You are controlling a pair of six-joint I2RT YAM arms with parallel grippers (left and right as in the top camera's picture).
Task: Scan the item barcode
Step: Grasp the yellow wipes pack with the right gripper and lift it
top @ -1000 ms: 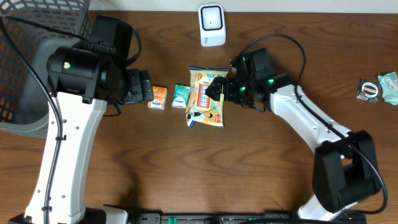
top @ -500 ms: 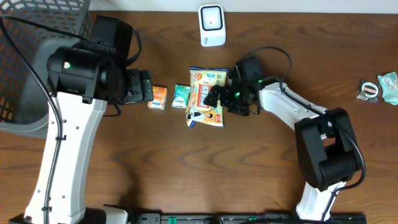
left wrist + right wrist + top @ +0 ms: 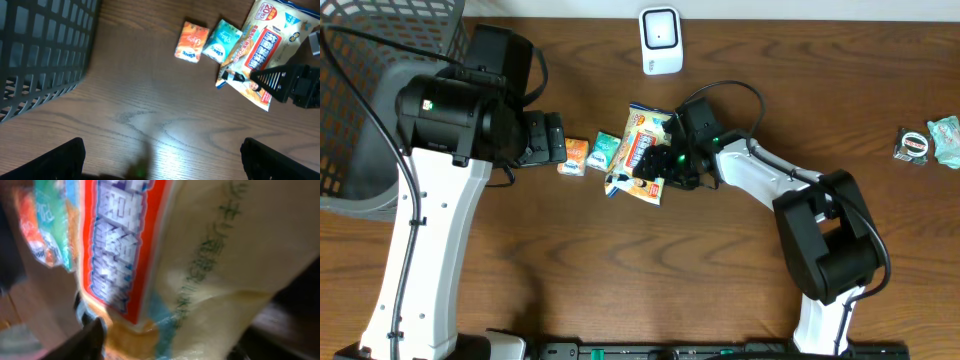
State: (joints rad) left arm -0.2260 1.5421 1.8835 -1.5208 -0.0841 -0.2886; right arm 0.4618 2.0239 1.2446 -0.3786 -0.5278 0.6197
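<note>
The item, a yellow snack bag (image 3: 642, 155) with a red and blue label, lies tilted at the table's middle, below the white barcode scanner (image 3: 660, 40). My right gripper (image 3: 663, 163) reaches over the bag's right side, and its jaws have closed in on the bag. In the right wrist view the bag (image 3: 175, 255) fills the gap between the two dark fingers of that gripper (image 3: 170, 340). The left wrist view shows the bag (image 3: 265, 45) at top right. My left gripper (image 3: 162, 160) hangs wide open over bare wood, left of the bag, holding nothing.
An orange packet (image 3: 576, 157) and a green packet (image 3: 604, 151) lie just left of the bag, the green one touching it. A black mesh basket (image 3: 370, 100) fills the far left. A tape roll (image 3: 915, 145) and a green packet (image 3: 947, 138) sit at the right edge.
My right gripper slid left over the bag and its jaws narrowed on it. The bag turned and shifted left, nudging the green packet. The left arm stayed still.
</note>
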